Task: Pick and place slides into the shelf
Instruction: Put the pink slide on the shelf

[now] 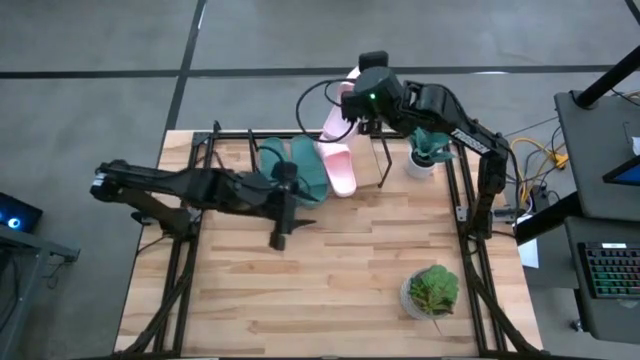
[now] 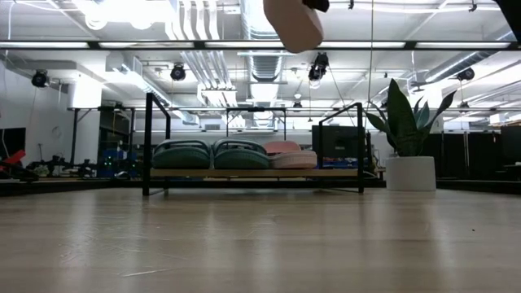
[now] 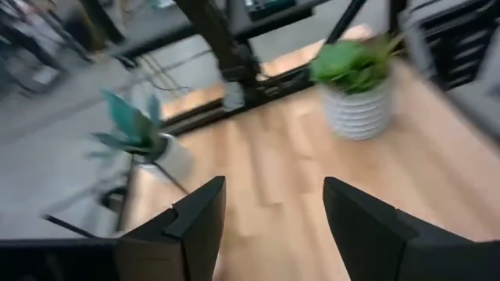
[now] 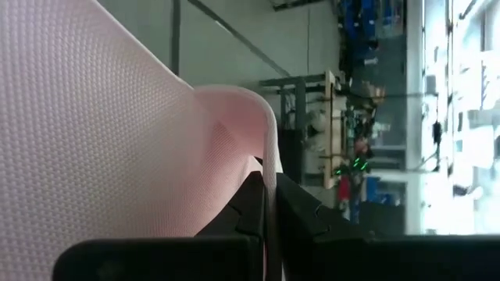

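Note:
Two teal slides [image 1: 290, 165] [image 2: 212, 154] and one pink slide [image 1: 340, 170] [image 2: 286, 152] lie side by side on the shelf's [image 1: 215, 150] [image 2: 252, 172] slanted board at the table's far side. My right gripper [image 1: 352, 112] [image 4: 271, 204] is shut on the second pink slide [image 1: 335, 122] [image 2: 295, 23], high above the shelf's right part. My left gripper [image 1: 279, 238] [image 3: 273, 226] is open over the bare table, just nearer than the teal slides, and holds nothing. My right gripper pinches a thin curved edge [image 4: 270, 160] of the pink slide between its two fingers [image 4: 248, 204]. The slide is lifted clear and hangs high over the shelf; only its lower end [image 2: 295, 32] shows in the low view.
A snake plant in a white pot [image 1: 424, 153] [image 2: 410, 167] stands right of the shelf. A leafy plant in a white pot [image 1: 432, 292] [image 3: 358, 94] sits near the table's near right corner. Black arm-mount frames [image 1: 185, 250] run along both sides. Bare wood lies nearer than the shelf.

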`<act>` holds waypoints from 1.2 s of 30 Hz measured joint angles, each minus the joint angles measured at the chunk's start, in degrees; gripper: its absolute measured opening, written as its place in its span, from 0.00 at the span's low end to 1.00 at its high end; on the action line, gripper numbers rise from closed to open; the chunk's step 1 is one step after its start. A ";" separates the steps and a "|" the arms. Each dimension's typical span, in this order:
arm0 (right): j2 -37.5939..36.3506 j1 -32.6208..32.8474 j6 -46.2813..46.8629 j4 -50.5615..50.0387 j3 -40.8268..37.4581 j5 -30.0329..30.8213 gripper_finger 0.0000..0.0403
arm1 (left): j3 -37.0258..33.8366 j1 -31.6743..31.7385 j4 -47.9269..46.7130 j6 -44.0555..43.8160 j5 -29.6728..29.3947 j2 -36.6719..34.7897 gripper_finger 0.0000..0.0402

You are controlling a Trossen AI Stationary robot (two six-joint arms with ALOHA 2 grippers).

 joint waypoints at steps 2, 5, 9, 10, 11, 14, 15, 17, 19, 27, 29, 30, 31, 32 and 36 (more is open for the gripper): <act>0.00 0.05 -4.92 1.67 -0.02 -0.19 0.02 | 0.01 -0.04 -2.87 -3.79 3.27 -1.63 0.50; 0.00 1.35 -11.86 6.53 -0.02 -0.28 0.02 | -0.09 -0.15 -5.63 -7.50 7.46 -3.32 0.50; -0.17 4.16 -21.10 10.93 -0.02 -5.02 0.02 | -0.12 -0.15 -6.54 -8.68 8.92 -4.80 0.50; -0.25 5.18 -22.50 12.04 -0.02 -6.52 0.02 | -0.12 -0.15 -6.48 -8.72 8.98 -5.19 0.50; -0.40 6.25 -23.31 12.81 -0.02 -8.18 0.02 | -0.12 -0.15 -6.46 -8.73 8.96 -5.56 0.50; -1.39 9.60 -22.51 12.72 -0.02 -14.79 0.02 | -0.12 -0.25 -6.50 -8.79 9.05 -6.48 0.50; -1.64 10.76 -21.63 12.74 -0.02 -16.74 0.02 | -0.12 -0.36 -6.65 -8.83 9.03 -6.79 0.50; -2.49 12.79 -19.65 12.71 -0.02 -19.13 0.02 | -0.15 -0.65 -7.89 -8.99 9.05 -7.39 0.50; -3.08 14.77 -19.30 13.20 -0.02 -21.10 0.02 | -0.21 -0.81 -8.14 -9.93 9.07 -7.94 0.50; -3.48 23.48 -24.94 19.37 -0.02 -22.95 0.02 | -0.28 -0.89 -9.12 -11.73 9.07 -8.30 0.50; -3.48 26.21 -28.55 19.47 -0.02 -19.01 0.02 | -0.28 -0.89 -9.30 -11.73 9.07 -8.31 0.50; -3.48 27.59 -30.68 19.69 -0.02 -16.69 0.02 | -0.28 -0.89 -9.63 -11.74 9.09 -8.31 0.50; -3.46 28.85 -32.91 20.24 -0.19 -14.45 0.02 | -0.28 -0.89 -9.98 -11.74 9.09 -8.31 0.50; -3.30 29.93 -35.11 21.09 -0.35 -12.46 0.02 | -0.28 -0.89 -10.27 -11.74 9.06 -8.33 0.50; -2.70 33.60 -40.92 23.67 -0.82 -3.92 0.02 | -0.28 -0.89 -11.98 -11.68 8.11 -8.35 0.50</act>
